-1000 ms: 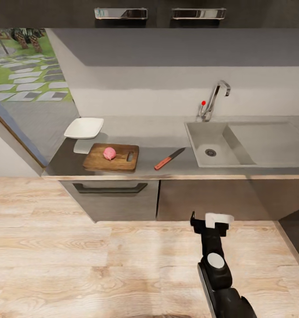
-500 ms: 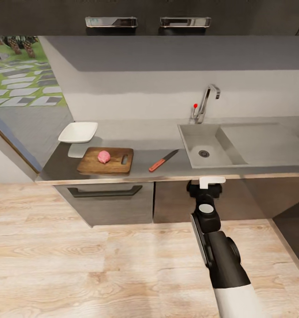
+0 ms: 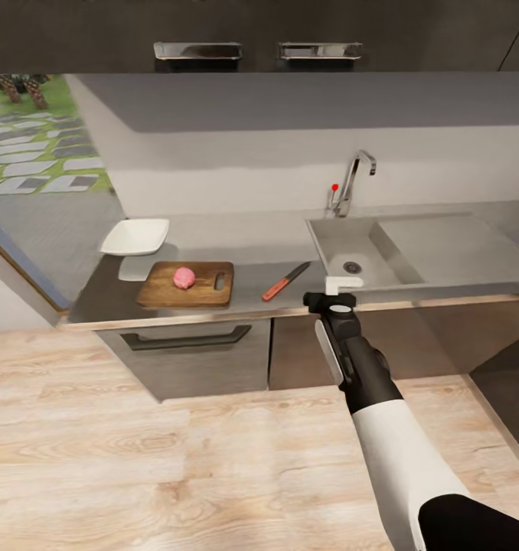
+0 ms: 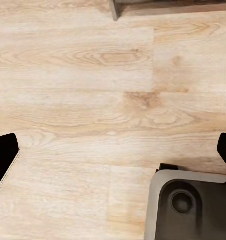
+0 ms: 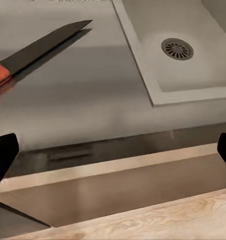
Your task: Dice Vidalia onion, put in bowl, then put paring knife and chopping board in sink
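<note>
The pinkish Vidalia onion (image 3: 184,277) lies on the brown chopping board (image 3: 161,291) at the left of the grey countertop (image 3: 252,243). The white bowl (image 3: 135,236) stands just behind the board's left end. The red-handled paring knife (image 3: 285,282) (image 5: 40,46) lies on the counter between board and sink (image 3: 337,246) (image 5: 143,45). My right gripper (image 3: 332,291) (image 5: 113,155) hovers open at the counter's front edge, right of the knife and in front of the basin, holding nothing. My left gripper (image 4: 113,155) hangs open over the wooden floor.
A chrome tap (image 3: 350,180) with a red dot rises behind the basin, and a flat drainboard (image 3: 451,249) runs to its right. Dark cabinets with a drawer handle (image 3: 187,337) sit under the counter. The robot's base (image 4: 193,207) is below the left gripper.
My right arm has reached forward from over the floor to the counter's front edge near the knife. The view has shifted slightly; onion, board, knife and bowl lie as before.
</note>
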Robot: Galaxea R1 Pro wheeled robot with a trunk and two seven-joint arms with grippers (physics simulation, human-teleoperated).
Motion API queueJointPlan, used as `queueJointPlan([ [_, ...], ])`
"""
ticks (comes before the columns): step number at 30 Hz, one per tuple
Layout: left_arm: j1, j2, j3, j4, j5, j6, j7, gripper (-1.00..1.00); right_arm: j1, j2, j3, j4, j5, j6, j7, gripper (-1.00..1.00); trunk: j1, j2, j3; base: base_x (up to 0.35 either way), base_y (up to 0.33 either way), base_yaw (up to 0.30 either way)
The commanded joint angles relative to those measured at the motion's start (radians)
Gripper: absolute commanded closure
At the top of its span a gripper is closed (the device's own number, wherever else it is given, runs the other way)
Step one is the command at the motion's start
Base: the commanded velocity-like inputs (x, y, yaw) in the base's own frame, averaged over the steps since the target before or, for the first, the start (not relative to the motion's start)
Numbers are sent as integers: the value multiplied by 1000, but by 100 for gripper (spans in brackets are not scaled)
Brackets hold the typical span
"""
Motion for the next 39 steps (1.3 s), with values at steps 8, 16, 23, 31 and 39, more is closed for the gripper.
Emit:
queueJointPlan([
  [8,-1,2,19,-2,5,-3,9,-100,-3,0,2,2,-6,7,-2,-100,1,-2,10,9,290,-89],
  [16,-1,2,34,0,5,-3,7,-100,-3,0,1,3,-5,7,-2,-100,1,-2,22,154,146,-82],
  [23,-1,2,35,4,5,-3,7,-100,-3,0,1,3,-5,7,-1,-100,1,-2,33,264,161,-79],
  [31,-1,2,36,6,5,-3,7,-100,-3,0,1,4,-16,7,0,-100,1,-2,45,249,190,-77],
  [39,-1,2,36,6,5,-3,7,-100,-3,0,1,14,-76,5,-3,-100,1,-2,58,34,279,-77],
])
